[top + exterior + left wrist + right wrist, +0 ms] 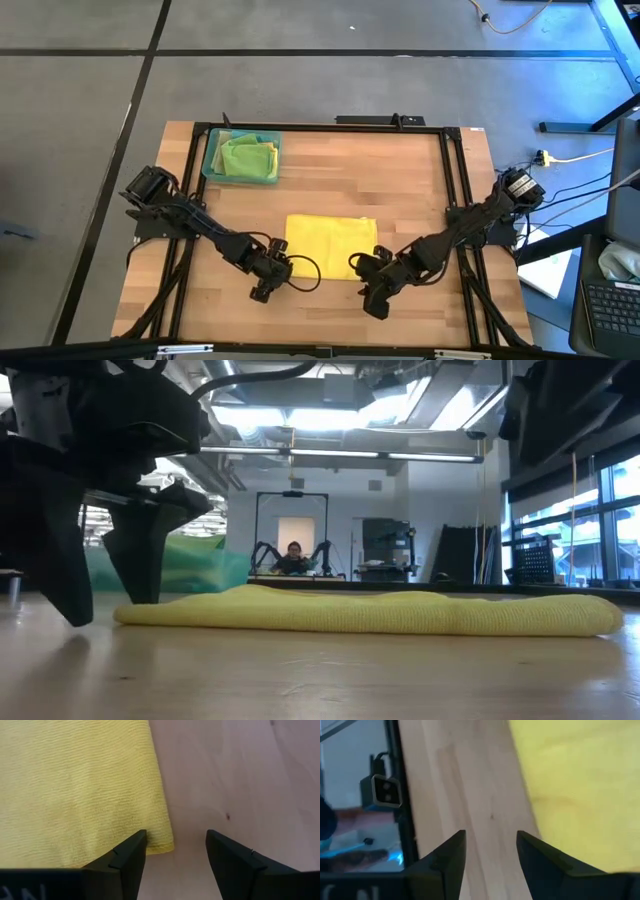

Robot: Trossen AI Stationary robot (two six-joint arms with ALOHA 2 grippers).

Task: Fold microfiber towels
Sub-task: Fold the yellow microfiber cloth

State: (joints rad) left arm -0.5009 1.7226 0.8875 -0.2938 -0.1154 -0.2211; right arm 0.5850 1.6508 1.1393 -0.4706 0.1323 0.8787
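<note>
A yellow towel (331, 247) lies folded and flat in the middle of the table; it also shows in the low view (370, 612). My left gripper (272, 270) is open, low at the towel's near left corner (162, 845). One finger (125, 860) stands over the towel's edge, the other (235, 860) over bare wood. My right gripper (372, 278) is open by the near right corner, its fingers over bare wood beside the towel's edge (535, 805). In the low view it is raised above the table (570, 410). Green towels (247, 158) lie in a teal tray (212, 160). My left gripper is open at the towel's near left corner (162, 845), slanting down from the table's left. I cannot tell whether its finger touches the cloth.
The teal tray with the green towels stands at the table's far left, well clear of both arms. A black frame (452, 200) runs around the table's edges. Bare wood lies to the far side and right of the yellow towel. A person (293, 555) sits far behind the table.
</note>
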